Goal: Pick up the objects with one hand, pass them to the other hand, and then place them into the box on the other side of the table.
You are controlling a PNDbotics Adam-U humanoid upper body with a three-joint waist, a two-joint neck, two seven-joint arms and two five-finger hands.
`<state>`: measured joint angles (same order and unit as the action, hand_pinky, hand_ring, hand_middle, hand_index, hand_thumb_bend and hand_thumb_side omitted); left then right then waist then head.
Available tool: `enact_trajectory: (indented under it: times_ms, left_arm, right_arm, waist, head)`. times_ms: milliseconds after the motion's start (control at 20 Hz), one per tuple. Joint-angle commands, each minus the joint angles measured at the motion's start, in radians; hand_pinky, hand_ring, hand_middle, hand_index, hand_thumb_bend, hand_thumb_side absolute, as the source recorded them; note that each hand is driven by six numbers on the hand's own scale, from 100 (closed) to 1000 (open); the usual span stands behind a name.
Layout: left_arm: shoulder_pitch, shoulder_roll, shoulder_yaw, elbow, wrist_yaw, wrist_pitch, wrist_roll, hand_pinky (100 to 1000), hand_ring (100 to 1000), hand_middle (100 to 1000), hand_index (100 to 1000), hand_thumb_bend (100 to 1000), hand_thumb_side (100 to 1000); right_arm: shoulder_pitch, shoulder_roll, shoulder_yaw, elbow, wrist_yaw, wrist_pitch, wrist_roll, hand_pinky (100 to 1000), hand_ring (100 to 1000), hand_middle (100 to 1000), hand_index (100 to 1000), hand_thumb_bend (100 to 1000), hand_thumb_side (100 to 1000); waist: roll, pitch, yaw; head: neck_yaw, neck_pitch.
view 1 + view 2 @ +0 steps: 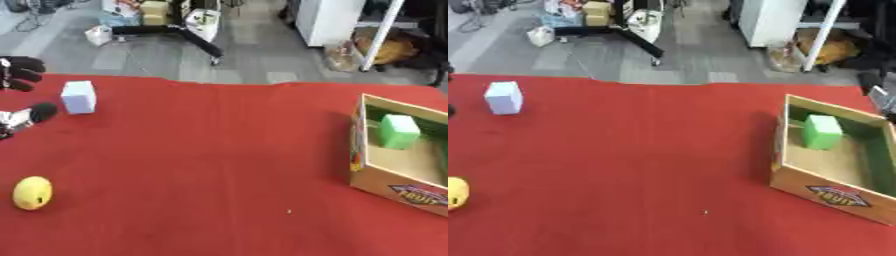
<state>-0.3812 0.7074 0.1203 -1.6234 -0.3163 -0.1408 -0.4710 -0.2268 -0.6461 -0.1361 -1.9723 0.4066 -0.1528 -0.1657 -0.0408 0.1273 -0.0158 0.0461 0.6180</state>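
Observation:
A pale blue-white block [79, 97] stands upright on the red table [210, 165] at the far left. A yellow rounded object [32, 193] lies nearer me at the left edge. My left hand [21, 75] shows at the left border just left of the block, black fingers spread above and the thumb [38, 112] below, nothing between them. The cardboard box [833, 192] sits at the right, with a green block [822, 132] standing inside near its far wall. My right hand shows at the right border just above the box in the right eye view.
Beyond the table's far edge lies grey floor with a black stand [175, 32], white cabinet [772, 20] and bags. The box's near wall carries a printed label [420, 194].

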Motion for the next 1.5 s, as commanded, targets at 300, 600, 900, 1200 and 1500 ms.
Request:
enact_trajectory:
  times_ms: [300,600,900,1200,1500]
  left_arm:
    - [-0.002,0.220,-0.106,0.099,-0.189,-0.178,-0.188,822,758,733,856,658,427]
    - [0.010,0.245,-0.161,0.171,-0.289,-0.205,-0.225,819,751,724,849,624,383]
    - [0.027,0.216,-0.184,0.219,-0.337,-0.210,-0.242,812,746,721,850,573,350]
    - [0.029,0.180,-0.185,0.250,-0.426,-0.189,-0.167,800,734,708,840,514,317]
    - [0.029,0.152,-0.200,0.280,-0.493,-0.196,-0.092,700,611,571,715,240,100]
  right_arm:
    - [0.006,0.016,0.031,-0.028,0.008,-0.041,0.062,734,560,555,783,384,286]
    - [0.008,0.022,0.042,-0.028,-0.002,-0.044,0.083,735,558,554,782,364,290]
    - [0.010,0.030,0.045,-0.028,-0.007,-0.047,0.093,735,555,551,775,357,290]
    - [0.013,0.038,0.048,-0.028,-0.014,-0.049,0.101,735,553,549,771,348,292]
    - [0.017,0.042,0.051,-0.028,-0.017,-0.050,0.109,735,553,549,770,340,296]
  waist:
    - [0.031,-0.020,-0.004]
    - [0.034,-0.020,-0.008]
    - [0.030,-0.020,-0.012]
    - [0.027,-0.020,-0.012]
    - [0.023,-0.021,-0.016]
  head:
    - [0.013,-0.005]
    - [0.009,-0.005]
    - [0.004,-0.003]
    - [0.003,-0.003]
    - [0.005,-0.002]
